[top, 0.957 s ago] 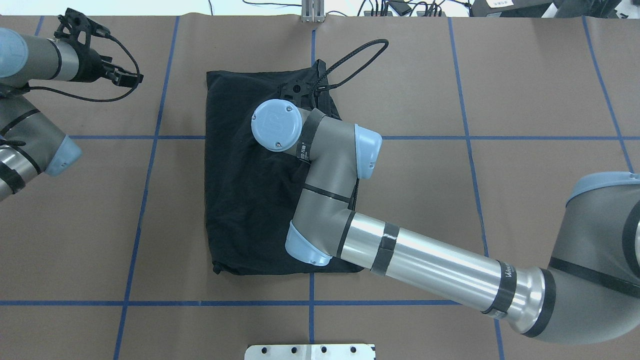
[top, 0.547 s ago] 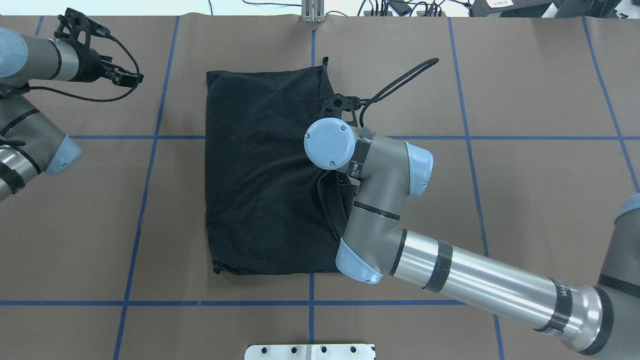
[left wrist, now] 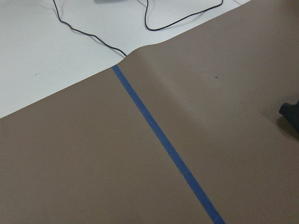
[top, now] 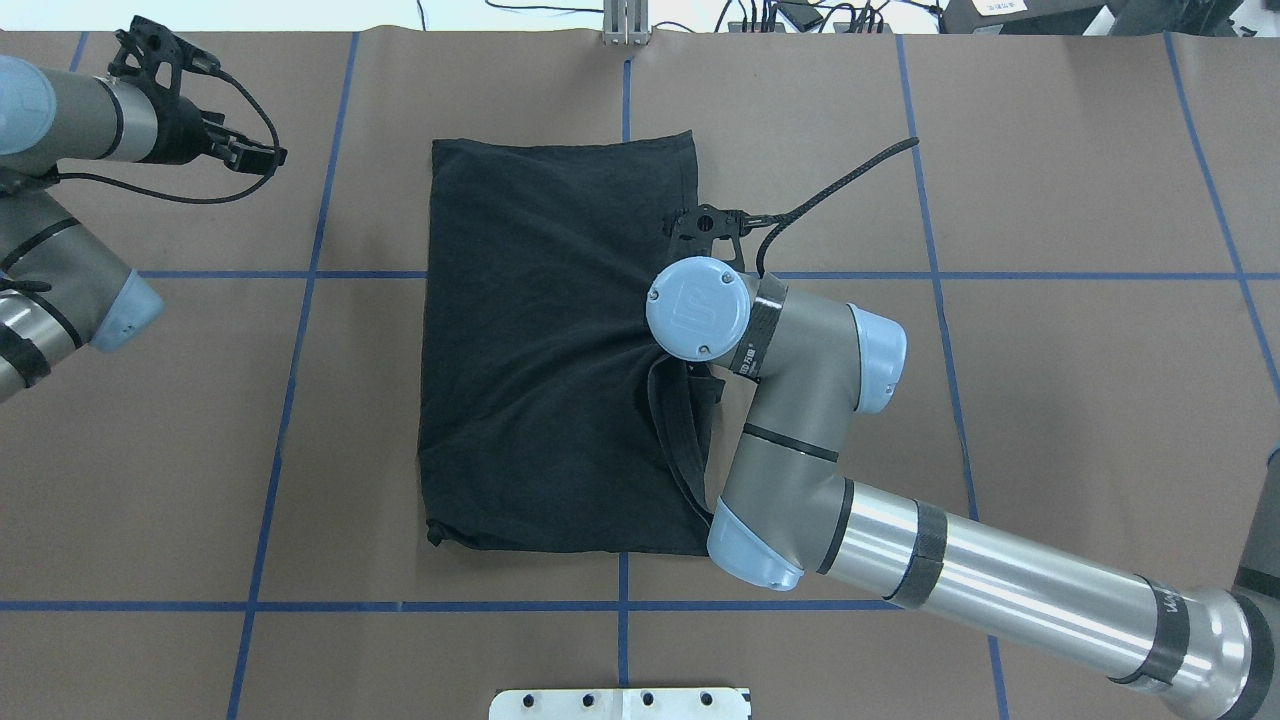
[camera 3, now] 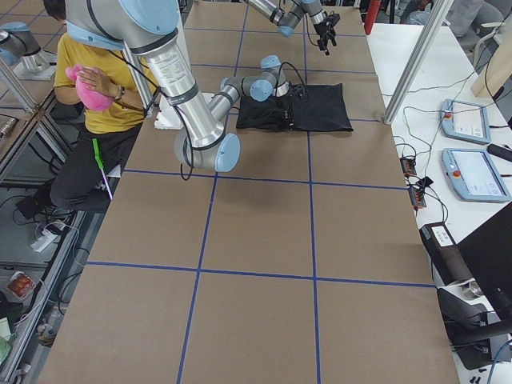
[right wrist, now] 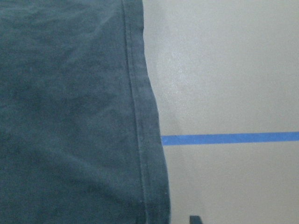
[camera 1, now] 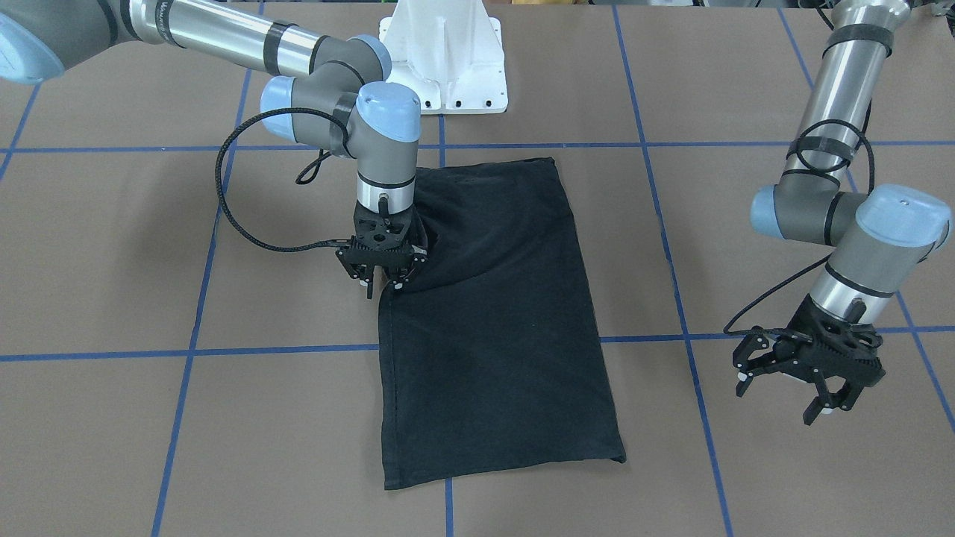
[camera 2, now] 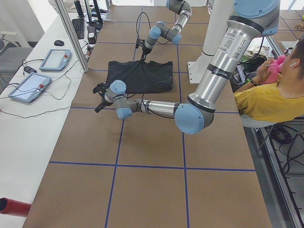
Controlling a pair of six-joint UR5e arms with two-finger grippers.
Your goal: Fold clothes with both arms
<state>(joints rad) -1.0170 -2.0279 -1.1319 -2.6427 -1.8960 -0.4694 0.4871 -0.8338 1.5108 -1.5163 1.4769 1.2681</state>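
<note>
The black T-shirt [top: 540, 350] lies folded into a tall rectangle at the table's middle, with no graphic showing; it also appears from the front [camera 1: 492, 313]. My right gripper [camera 1: 382, 287] points straight down at the shirt's edge on the robot's right. It is partly open and opening at that hem, and creases fan out from there. From overhead the right gripper [top: 712, 222] is mostly hidden under its wrist. The right wrist view shows the stitched hem [right wrist: 140, 116] lying on brown paper. My left gripper [camera 1: 776, 399] hangs open and empty, well off the shirt, and shows at the overhead view's far left [top: 255, 157].
Brown paper with a blue tape grid [top: 625, 605] covers the table. The white base block [camera 1: 448, 60] stands behind the shirt. A metal plate [top: 620, 703] sits at the near edge. A seated person in yellow [camera 2: 270, 99] and control tablets [camera 2: 52, 59] flank the table.
The right arm has swung to the right, dragging the shirt's right edge with it. The fold has spread wider and its far right corner has shifted right. The left arm stayed still.
</note>
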